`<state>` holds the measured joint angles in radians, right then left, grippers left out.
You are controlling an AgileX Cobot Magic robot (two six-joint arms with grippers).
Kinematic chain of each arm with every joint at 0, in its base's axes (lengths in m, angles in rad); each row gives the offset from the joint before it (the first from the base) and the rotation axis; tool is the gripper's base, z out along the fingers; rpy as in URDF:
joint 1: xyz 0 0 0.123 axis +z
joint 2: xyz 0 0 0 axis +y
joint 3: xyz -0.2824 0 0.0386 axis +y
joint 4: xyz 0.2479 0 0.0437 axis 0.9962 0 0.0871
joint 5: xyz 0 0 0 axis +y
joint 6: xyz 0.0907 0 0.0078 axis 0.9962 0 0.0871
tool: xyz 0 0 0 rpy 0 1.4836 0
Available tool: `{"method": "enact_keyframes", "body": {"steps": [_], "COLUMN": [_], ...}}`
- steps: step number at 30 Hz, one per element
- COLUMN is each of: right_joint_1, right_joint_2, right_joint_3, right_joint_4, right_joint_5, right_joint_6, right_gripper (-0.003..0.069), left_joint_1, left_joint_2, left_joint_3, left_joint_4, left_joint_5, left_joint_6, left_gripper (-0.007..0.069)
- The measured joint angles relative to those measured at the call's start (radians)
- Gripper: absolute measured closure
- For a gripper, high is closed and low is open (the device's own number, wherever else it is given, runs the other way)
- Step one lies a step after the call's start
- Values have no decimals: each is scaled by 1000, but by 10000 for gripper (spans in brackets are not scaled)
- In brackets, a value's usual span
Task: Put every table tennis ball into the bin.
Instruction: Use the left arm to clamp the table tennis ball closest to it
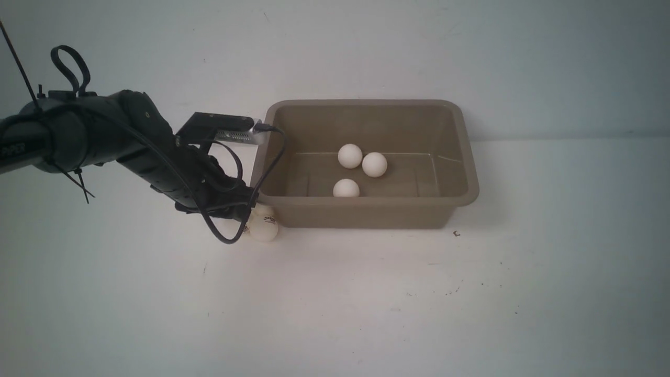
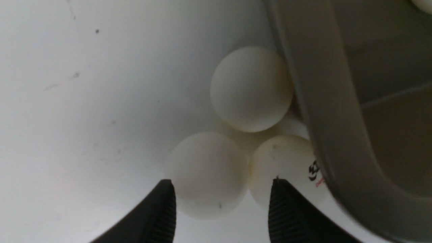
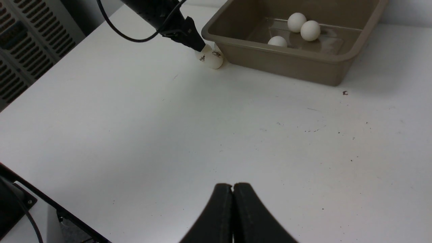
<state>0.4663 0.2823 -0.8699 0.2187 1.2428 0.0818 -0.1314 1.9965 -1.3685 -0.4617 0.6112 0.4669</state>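
Where smooth off-white balls [image 2: 251,89] are clustered by the taupe bin [image 2: 324,101], one is straddled by the wide-spread left claw [image 2: 221,184].

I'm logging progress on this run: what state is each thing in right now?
Bin: upright, open-topped, partly filled.
Balls in the bin: three, resting on its floor.
Balls outside the bin: four, clustered on the table against the bin's corner, one mostly hidden.
Left gripper: open, one outside ball between its fingers, not yet gripped.
Right gripper: shut, empty, above the table.
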Motion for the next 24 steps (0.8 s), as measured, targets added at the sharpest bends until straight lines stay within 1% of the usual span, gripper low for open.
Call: {"method": "enact_keyframes", "body": {"steps": [3,5,7,16,19,22,24], "right_joint_1": [0,0,0,0,0,0,0], "right_joint_2": [0,0,0,0,0,0,0], "right_joint_3": [0,0,0,0,0,0,0], "right_joint_4": [1,1,1,12,16,21,23], "right_joint_5": [0,0,-1,-5,-5,-6,-12], "right_joint_6": [-2,-8,-13,-16,-16,-16,-16], "right_gripper": [675,675,675,673,673,673,673], "left_joint_1": [0,0,0,0,0,0,0], "left_joint_2": [0,2,11,72,88,88,88], "left_joint_3": [0,0,0,-23,-47,-58,-62], "left_joint_4": [-29,-38,-40,-44,-44,-44,-35], "left_joint_5": [-10,-13,-14,-27,-29,-35,-35], "left_joint_6": [35,46,47,53,47,43,42], "left_gripper": [252,225,215,208,222,276,293]}}
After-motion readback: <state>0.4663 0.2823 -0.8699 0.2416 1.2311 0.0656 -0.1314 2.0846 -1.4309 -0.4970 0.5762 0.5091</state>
